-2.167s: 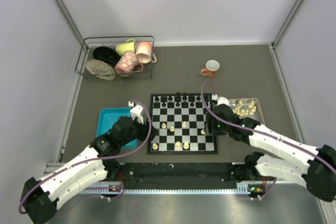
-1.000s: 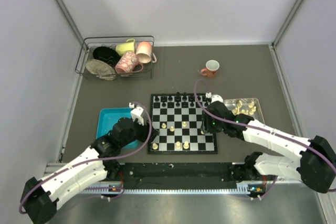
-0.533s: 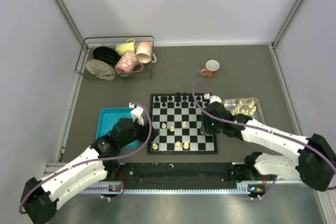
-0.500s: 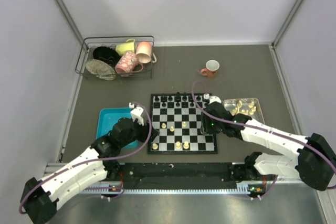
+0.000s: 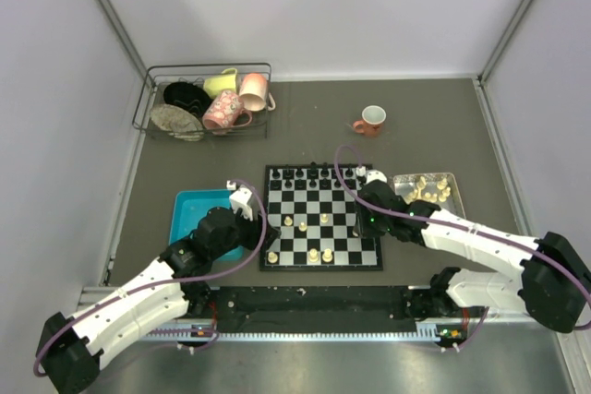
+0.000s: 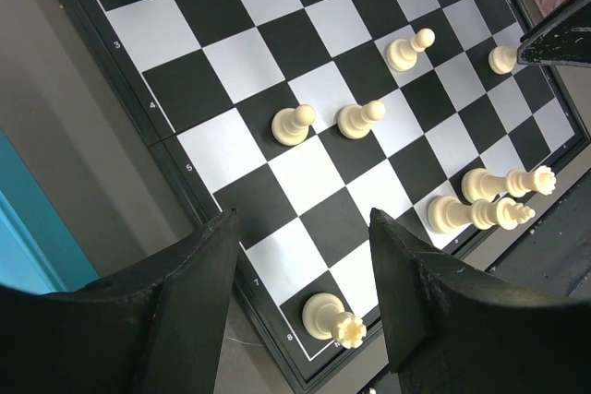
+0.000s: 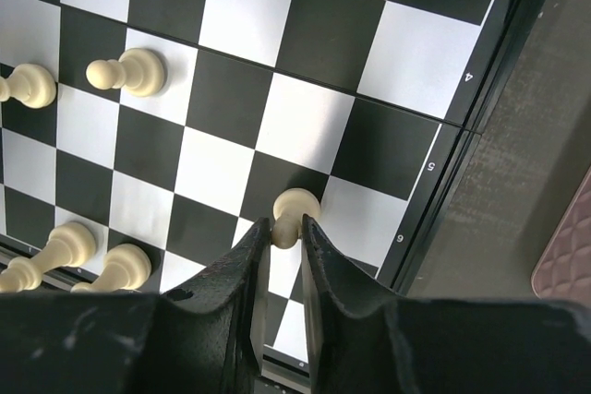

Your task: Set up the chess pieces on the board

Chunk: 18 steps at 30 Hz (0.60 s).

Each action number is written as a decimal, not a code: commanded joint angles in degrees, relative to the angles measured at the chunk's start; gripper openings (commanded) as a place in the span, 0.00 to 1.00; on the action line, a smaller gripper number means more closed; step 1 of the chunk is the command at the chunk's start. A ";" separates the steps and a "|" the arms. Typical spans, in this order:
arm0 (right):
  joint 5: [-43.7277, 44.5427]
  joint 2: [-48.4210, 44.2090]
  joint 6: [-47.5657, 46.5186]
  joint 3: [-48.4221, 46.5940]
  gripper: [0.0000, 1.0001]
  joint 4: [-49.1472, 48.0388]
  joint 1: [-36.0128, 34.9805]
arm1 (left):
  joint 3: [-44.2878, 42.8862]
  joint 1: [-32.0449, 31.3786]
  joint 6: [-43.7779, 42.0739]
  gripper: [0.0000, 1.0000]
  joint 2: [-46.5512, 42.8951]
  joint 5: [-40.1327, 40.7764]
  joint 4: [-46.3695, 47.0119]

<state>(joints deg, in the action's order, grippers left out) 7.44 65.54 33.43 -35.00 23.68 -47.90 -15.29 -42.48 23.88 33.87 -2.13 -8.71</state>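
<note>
Cream pawn (image 7: 295,210): by the right edge of the board (image 5: 319,196), near half, pinched between the fingers of the right gripper (image 7: 283,228). Other cream pieces (image 6: 360,119): six, standing on the board's near half. Left gripper (image 6: 303,219): spread wide, holding nothing, over the board's near-left corner. Black pieces (image 5: 314,173): ranked along the far edge. Blue tray (image 5: 189,214): just left of the board.

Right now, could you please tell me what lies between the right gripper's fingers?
A cream-white pawn standing on the board, pinched by the right gripper; the right wrist view shows it.
</note>
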 commanded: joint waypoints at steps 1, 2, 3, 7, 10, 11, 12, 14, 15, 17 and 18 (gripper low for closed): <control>0.20 -0.32 -0.73 -2.44 0.16 0.05 -0.88 | 0.52 -0.24 -0.50 0.64 -0.73 -0.68 3.26; 0.20 -0.93 -0.73 -2.35 0.15 0.14 -0.97 | 0.61 -0.24 -0.50 0.64 -0.73 -0.68 3.26; 0.38 -1.37 -0.65 -2.26 0.14 0.05 -0.88 | 0.61 -0.32 -0.50 0.64 -0.73 -0.77 3.35; 0.12 -3.40 -1.17 -1.82 0.10 0.14 -0.97 | 0.61 -0.24 -0.50 0.64 -0.73 -0.77 3.44; -0.93 -4.54 -1.87 -2.00 0.08 0.22 -1.05 | 0.61 -0.32 -0.50 0.64 -0.73 -0.86 3.61; -0.94 -4.63 -2.05 -2.17 0.08 0.40 -1.14 | 0.70 -0.32 -0.50 0.64 -0.65 -0.86 3.53; -1.03 -4.80 -2.14 -2.52 0.08 0.57 -1.58 | 0.70 -0.32 -0.50 0.64 -0.64 -0.77 3.52; -0.94 -4.89 -2.32 -2.96 0.07 1.19 -2.02 | 0.61 -0.32 -0.50 0.64 -0.56 -0.94 3.61; -0.68 -4.81 -2.32 -3.14 0.06 1.97 -2.28 | 0.61 -0.32 -0.50 0.64 -0.47 -0.86 3.61; 0.38 -4.81 -1.62 -3.32 0.06 2.86 -3.07 | 0.61 -0.32 -0.50 0.64 -0.47 -0.95 3.61; 0.64 -4.72 -1.44 -3.49 0.06 3.91 -3.34 | 0.61 -0.32 -0.50 0.64 -0.56 -0.95 3.61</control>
<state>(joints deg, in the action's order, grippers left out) 6.98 61.76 31.99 -35.09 24.93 -49.50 -15.25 -42.48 23.88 33.87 -2.20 -8.51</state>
